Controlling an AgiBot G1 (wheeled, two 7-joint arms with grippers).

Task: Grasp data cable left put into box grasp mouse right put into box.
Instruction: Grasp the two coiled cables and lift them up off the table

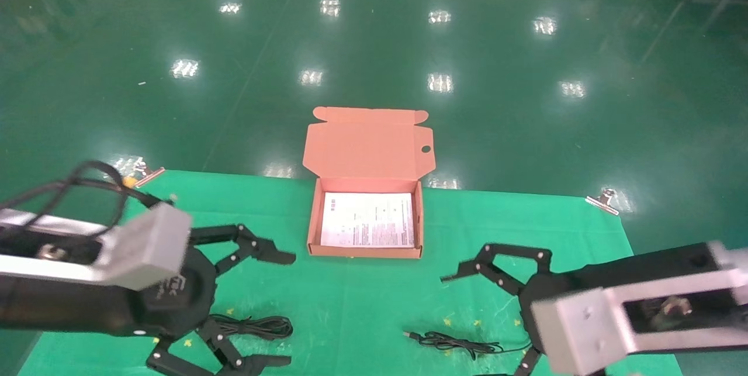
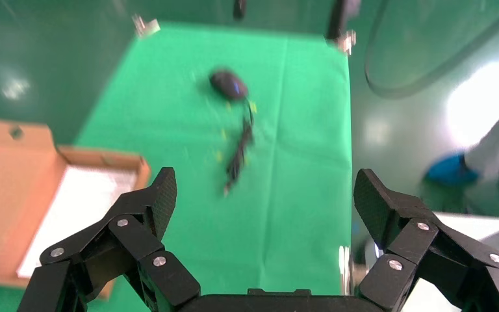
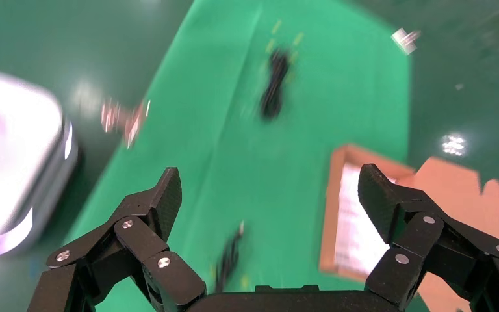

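The salmon-orange box (image 1: pixel 313 230) stands open at the table's far middle, lid tilted back, with a white printed sheet inside. The data cable (image 1: pixel 257 326) lies in a black bundle near the front left, well below my open, empty left gripper (image 1: pixel 290 309). The mouse's cord with its USB plug (image 1: pixel 450 341) lies front right, below my open, empty right gripper (image 1: pixel 467 329). My right arm hides the mouse in the head view. The left wrist view shows the mouse (image 2: pixel 227 84), its cord (image 2: pixel 239 153) and the box (image 2: pixel 0 188). The right wrist view shows the data cable (image 3: pixel 274 91) and the box (image 3: pixel 330 214).
The green cloth table (image 1: pixel 362 306) ends just behind the box, with shiny green floor beyond. Metal clips hold the cloth at the back left corner (image 1: pixel 146 174) and back right corner (image 1: pixel 602 200). A white machine (image 3: pixel 13 169) stands beside the table.
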